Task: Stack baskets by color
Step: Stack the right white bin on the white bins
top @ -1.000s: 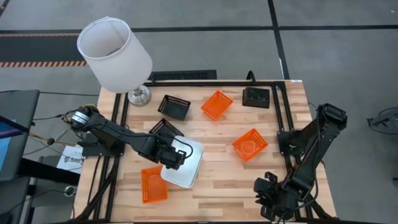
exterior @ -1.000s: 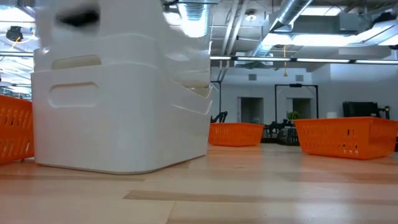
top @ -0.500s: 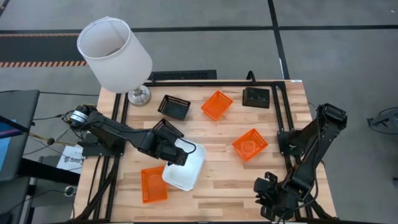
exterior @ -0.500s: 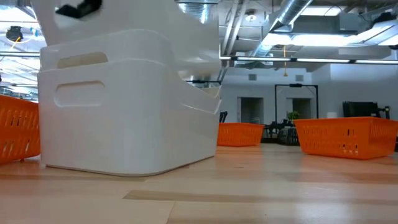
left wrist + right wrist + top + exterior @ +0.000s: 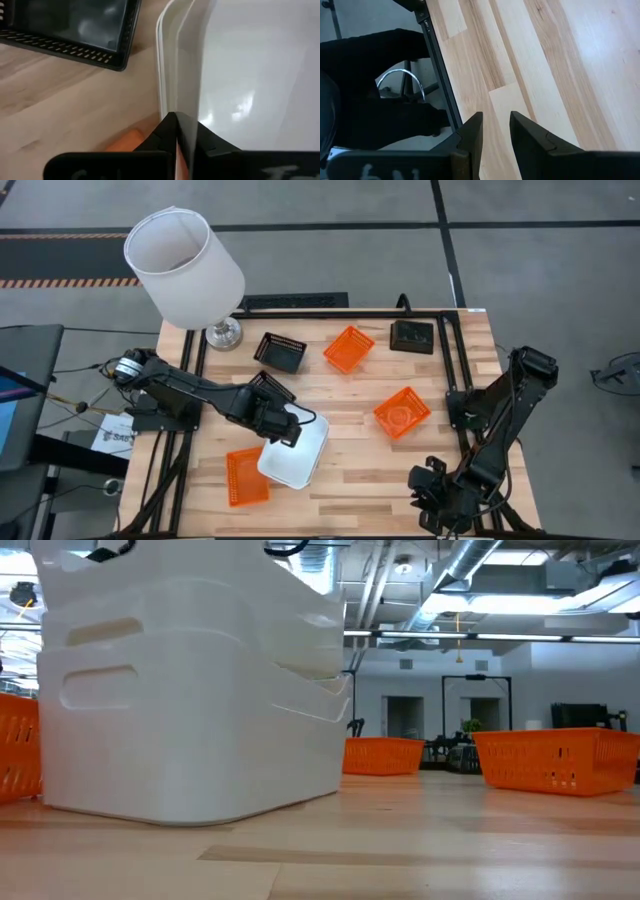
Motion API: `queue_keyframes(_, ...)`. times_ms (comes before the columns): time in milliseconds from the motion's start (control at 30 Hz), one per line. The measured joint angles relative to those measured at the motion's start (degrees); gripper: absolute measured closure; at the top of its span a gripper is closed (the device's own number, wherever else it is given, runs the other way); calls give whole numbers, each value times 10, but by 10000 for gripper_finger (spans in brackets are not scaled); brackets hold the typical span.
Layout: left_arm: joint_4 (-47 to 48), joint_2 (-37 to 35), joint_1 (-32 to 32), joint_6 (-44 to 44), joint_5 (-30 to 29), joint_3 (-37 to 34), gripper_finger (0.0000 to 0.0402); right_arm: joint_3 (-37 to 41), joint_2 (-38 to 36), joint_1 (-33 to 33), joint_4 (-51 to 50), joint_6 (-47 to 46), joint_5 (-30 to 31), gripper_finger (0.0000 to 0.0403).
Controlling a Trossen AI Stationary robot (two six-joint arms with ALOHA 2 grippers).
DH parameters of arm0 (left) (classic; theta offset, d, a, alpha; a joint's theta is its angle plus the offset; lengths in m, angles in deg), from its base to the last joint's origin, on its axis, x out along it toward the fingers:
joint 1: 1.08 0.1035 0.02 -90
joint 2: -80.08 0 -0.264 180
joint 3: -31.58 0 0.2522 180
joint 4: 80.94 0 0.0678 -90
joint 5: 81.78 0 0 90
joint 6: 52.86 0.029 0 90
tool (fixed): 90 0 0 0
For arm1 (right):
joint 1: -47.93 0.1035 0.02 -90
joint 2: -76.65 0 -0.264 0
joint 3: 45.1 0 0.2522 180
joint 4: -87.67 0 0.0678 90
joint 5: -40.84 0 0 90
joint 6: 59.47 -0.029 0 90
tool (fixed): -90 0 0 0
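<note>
The nested stack of white smooth-walled plastic baskets [image 5: 295, 453] sits near the counter's front left, its rim pinched by the closed left end effector [image 5: 283, 427]. Just beside it lies an orange mesh-sided basket [image 5: 246, 477]; two more orange ones [image 5: 402, 412] [image 5: 348, 348] and black mesh baskets [image 5: 281, 352] lie farther back. The pale wooden plank counter [image 5: 350, 480] also carries a white lampshade [image 5: 183, 268]. The right end effector [image 5: 495, 131] hangs over the front right corner, fingers parted around nothing. Beyond are exposed ceiling ducts [image 5: 480, 570].
</note>
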Motion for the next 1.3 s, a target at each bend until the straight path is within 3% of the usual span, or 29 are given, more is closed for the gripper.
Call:
queue_keyframes(467,-16,3,26,39,52,0,401,0,0,0,2,0,0,282)
queue_keyframes(1300,-1,3,51,70,70,-1,401,0,0,0,2,0,0,282)
